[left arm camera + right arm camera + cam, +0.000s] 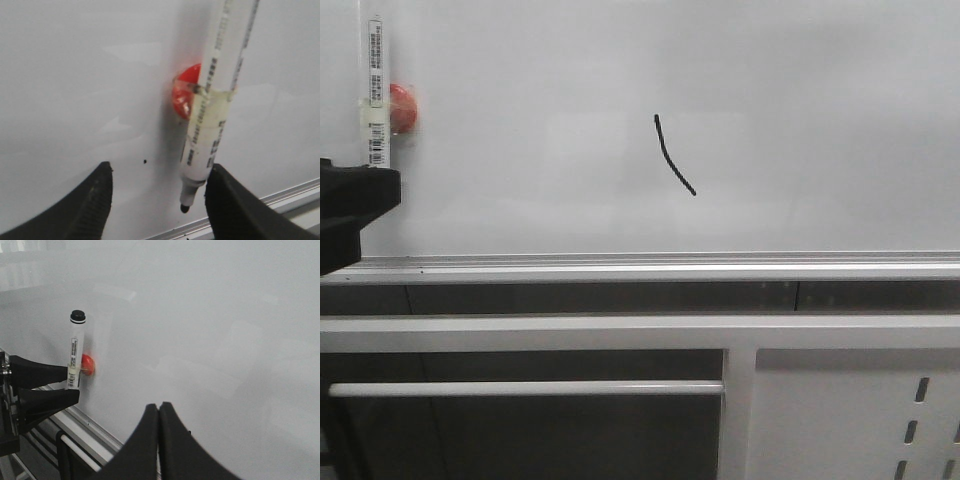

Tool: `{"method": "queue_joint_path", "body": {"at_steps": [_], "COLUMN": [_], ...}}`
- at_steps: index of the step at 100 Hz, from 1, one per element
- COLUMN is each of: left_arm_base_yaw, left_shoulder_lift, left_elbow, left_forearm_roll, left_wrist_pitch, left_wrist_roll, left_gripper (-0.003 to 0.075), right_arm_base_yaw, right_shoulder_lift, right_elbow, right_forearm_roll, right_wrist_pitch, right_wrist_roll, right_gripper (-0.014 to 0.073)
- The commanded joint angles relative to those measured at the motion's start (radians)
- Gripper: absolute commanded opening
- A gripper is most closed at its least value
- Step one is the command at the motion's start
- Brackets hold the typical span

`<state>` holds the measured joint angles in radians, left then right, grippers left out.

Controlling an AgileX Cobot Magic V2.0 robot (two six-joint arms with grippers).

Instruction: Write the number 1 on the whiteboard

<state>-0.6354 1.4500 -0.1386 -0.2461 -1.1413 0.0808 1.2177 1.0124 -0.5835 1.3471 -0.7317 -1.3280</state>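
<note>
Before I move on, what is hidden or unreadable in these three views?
- White barrel marker: label print too small and blurred in every view; its upper end is cut off by the left wrist view's edge.
- Red round magnet: partly hidden behind the marker.
- Black curved stroke, the number 1: outside the left wrist view, and all but its tip hidden behind the gripper in the right one.
- Left gripper: mostly cut off in the front view.
- Right gripper: absent from the front view.

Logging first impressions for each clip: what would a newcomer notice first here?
Probably the black stroke, alone near the middle of the whiteboard. Next, the marker at the board's far left, taped to a red magnet, tip down, standing between the open fingers of the left gripper. The right gripper is shut and empty.
</note>
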Motion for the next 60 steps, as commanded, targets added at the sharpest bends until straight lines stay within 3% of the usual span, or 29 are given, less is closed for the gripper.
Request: {"method": "queue_joint_path", "body": {"at_steps": [1, 60], "left_arm_base_yaw": [0.002, 0.002], "left_shoulder_lift": [-0.023, -0.217], "left_elbow": [-0.003, 0.100], "left_forearm_roll": [0.003, 0.081], "left_wrist_pitch": [-0.221, -0.221], "left_wrist_roll": [-0.008, -0.008], "left_gripper": [0.0388, 0.0368], "right_arm_base_yaw": [-0.002, 0.023], "right_shoulder_lift": [-0.019, -0.019], "right_elbow": [-0.027, -0.027], "right_forearm_roll": [-0.051, -0.049], "right_wrist_pitch": [-0.024, -0.031], "right_wrist_roll": [-0.011, -0.011], "right_gripper": [-0.0079, -0.0079]}}
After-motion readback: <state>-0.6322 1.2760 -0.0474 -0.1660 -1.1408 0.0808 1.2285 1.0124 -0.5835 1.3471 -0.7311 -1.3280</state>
